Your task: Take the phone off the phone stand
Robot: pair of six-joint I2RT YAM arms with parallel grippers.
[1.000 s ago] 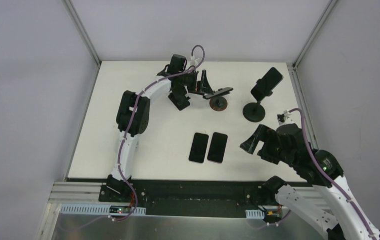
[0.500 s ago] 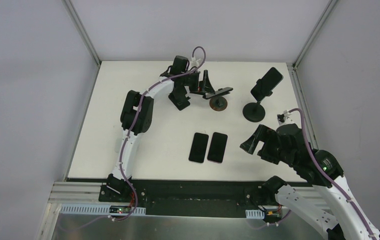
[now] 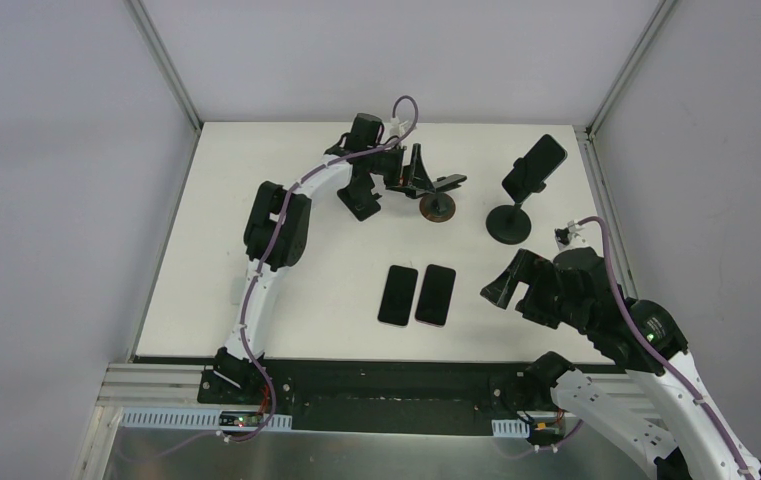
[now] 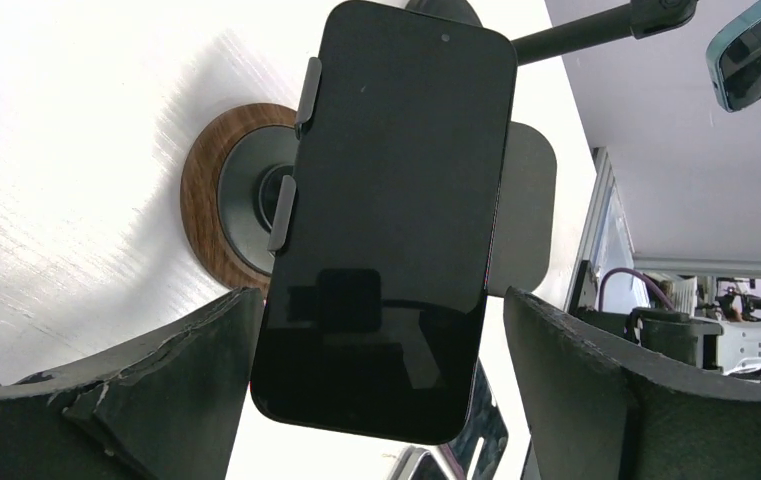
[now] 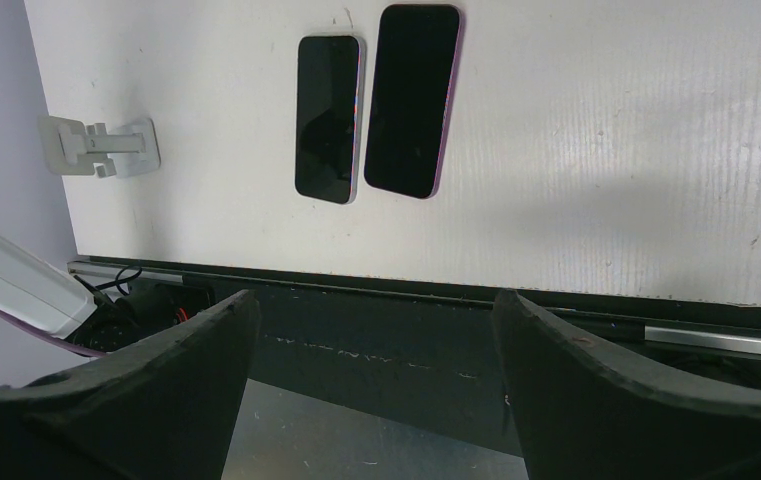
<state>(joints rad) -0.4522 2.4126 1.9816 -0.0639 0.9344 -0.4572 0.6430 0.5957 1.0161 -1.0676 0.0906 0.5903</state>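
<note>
A black phone [image 4: 396, 215] sits clamped on a stand with a round wooden base [image 4: 203, 215]; both also show in the top view, phone [image 3: 443, 183] above base [image 3: 440, 207]. My left gripper [image 4: 381, 400] is open, and the phone's near end lies between its fingers [image 4: 156, 390]; the left finger is close to the phone's edge and a gap shows on the right. In the top view the left gripper [image 3: 418, 177] is at the back of the table. My right gripper [image 3: 509, 283] is open and empty near the front right.
A second phone [image 3: 535, 164] sits on a tall black stand [image 3: 509, 222] at the back right. Two phones [image 3: 397, 294] [image 3: 435, 294] lie flat side by side near the front. A small white stand [image 5: 101, 147] lies at the table's left edge.
My left gripper has moved a little to the right, further around the phone on the wooden-base stand. The right arm has not moved.
</note>
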